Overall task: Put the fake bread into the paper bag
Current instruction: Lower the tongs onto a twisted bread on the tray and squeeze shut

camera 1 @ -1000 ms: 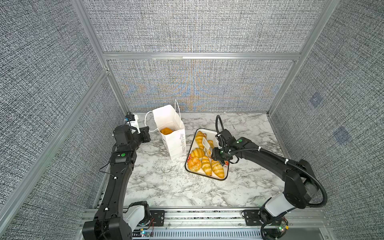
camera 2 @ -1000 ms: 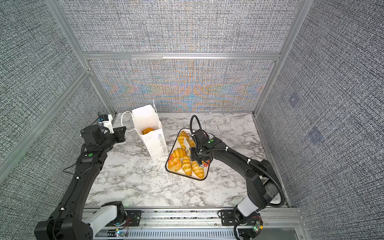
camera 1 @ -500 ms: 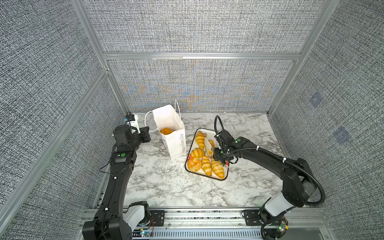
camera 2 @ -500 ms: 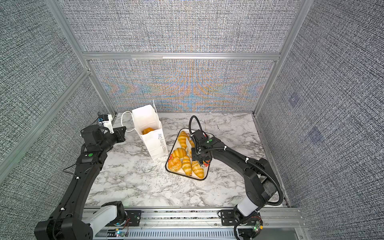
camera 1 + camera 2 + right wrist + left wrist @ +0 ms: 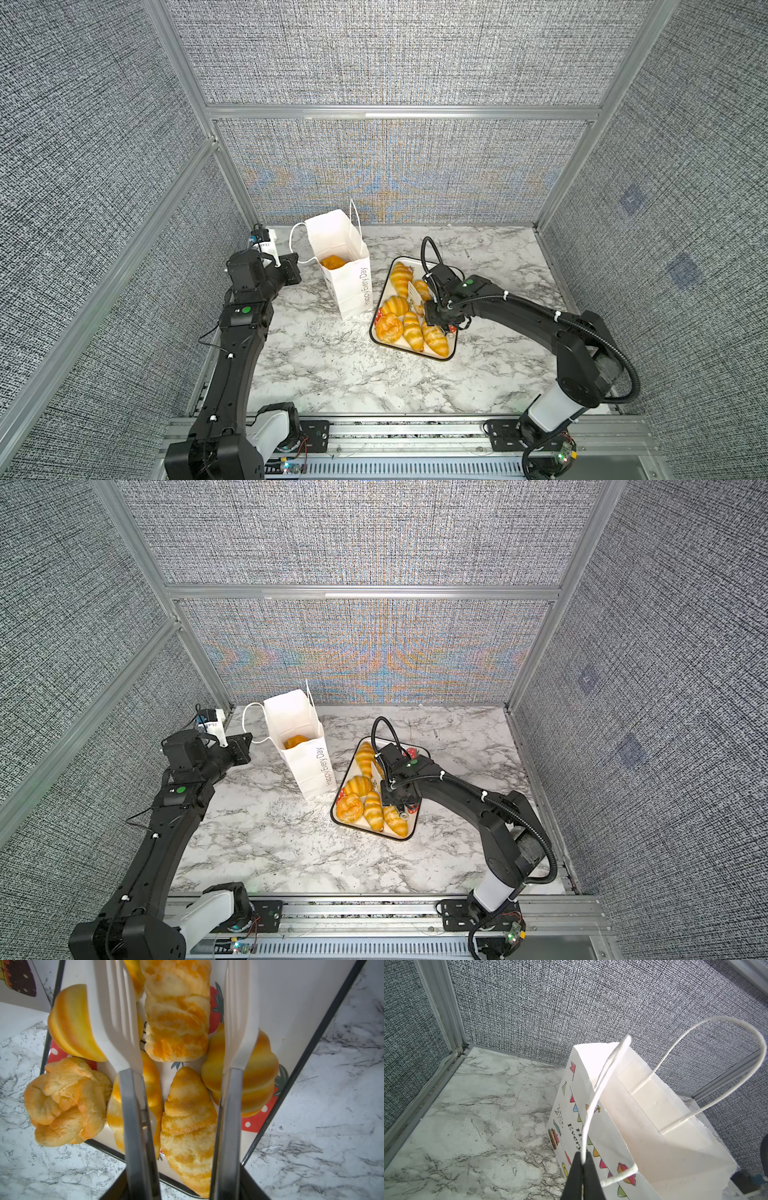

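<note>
Foam, by the look of it: the fake bread (image 5: 401, 277) reads as light, squashy and glossy-skinned. I expect it to give under pressure and slip off smooth blades if pinched near a tapered end. Most pieces lie in the strawberry tray (image 5: 295, 1001) on the marble surface (image 5: 332, 374), just beside the paper bag (image 5: 349, 286). One orange piece (image 5: 332, 262) sits inside the bag. Right pincer (image 5: 436, 309) is clamped on a pair of tongs (image 5: 116, 1022). Their white blades are apart, either side of the braided loaf (image 5: 176, 1018) in the wrist view, and I can't tell if they touch it. I'd take that loaf across its thick middle with a light squeeze. Croissants (image 5: 187, 1122): same, at the belly, not the tips. Left pincer (image 5: 583, 1159) is pinched together on the bag's cord handle (image 5: 593, 1095). The bag is thin paper, upright and light, so it will likely sway or tip if a blade clips the rim.
</note>
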